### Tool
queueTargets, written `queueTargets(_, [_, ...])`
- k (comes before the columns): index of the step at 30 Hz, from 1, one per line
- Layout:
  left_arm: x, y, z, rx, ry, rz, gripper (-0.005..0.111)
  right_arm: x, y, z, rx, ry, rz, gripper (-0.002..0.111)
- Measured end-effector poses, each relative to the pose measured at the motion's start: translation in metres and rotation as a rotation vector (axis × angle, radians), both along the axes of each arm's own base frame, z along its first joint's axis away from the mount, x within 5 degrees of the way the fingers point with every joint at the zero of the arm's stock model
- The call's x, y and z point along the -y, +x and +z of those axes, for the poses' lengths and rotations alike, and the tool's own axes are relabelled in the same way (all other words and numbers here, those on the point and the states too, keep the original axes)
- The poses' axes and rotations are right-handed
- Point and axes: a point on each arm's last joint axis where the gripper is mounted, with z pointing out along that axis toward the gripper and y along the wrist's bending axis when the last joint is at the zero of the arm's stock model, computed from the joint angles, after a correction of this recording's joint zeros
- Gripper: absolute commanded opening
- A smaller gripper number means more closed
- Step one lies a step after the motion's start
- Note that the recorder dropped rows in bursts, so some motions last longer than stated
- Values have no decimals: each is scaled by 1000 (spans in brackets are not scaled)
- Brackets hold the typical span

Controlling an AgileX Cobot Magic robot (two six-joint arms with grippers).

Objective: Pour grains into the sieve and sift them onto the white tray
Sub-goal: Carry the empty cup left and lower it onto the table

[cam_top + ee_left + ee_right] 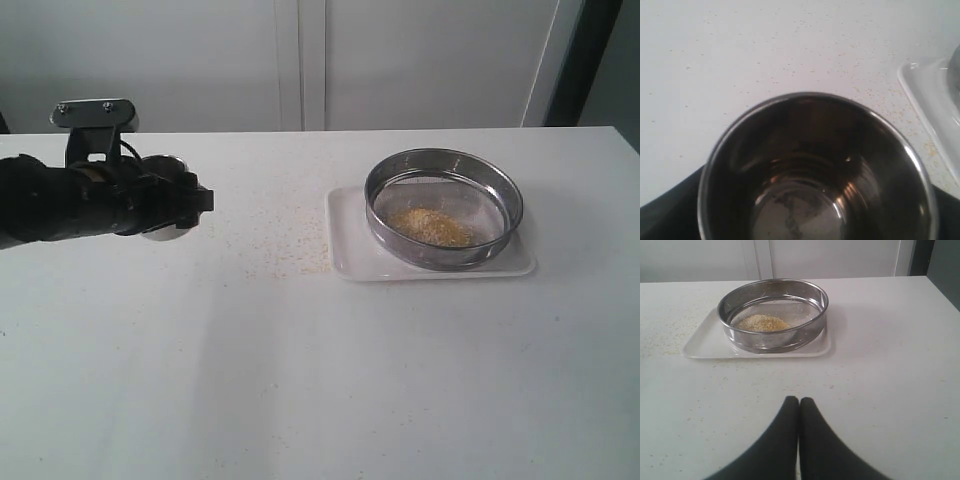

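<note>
- The left tool point(182, 200) grasps a steel cup point(815, 170) across its wall, near the tabletop's point(400, 380) left edge in the exterior view.
- The cup is empty, with only a dull smear on its bottom.
- The right tool point(799, 401) is clenched, with its fingers pressed together and nothing between them. It points at the sieve point(771, 315) from well apart.
- The sieve stands flat on the tray point(350, 262), on the right half of the tabletop toward the far edge and well apart from the left tool.
- The grains point(430, 226) lie in a low yellow heap on the sieve's mesh.
- Stray grains point(298, 255) speckle the tabletop between the cup and the tray, thickest just beside the tray.
</note>
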Motion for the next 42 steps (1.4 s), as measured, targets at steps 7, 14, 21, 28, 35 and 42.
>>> queueTargets(7, [0,15,-24,50,11,62,0,0,0,0,0,0,0,0])
queueTargets(14, [-10,30,-48,22,17,128,0,0,0,0,0,0,0,0])
queueTargets(21, [-14,40,-56,11,2,155,0,0,0,0,0,0,0,0])
queueTargets(28, [-10,47,-73,-21,19,140,0,0,0,0,0,0,0,0])
queueTargets(35, [-6,54,-81,-51,-27,156,0,0,0,0,0,0,0,0])
queueTargets(42, [-3,57,-87,-53,-1,119,2,0,0,0,0,0,0,0])
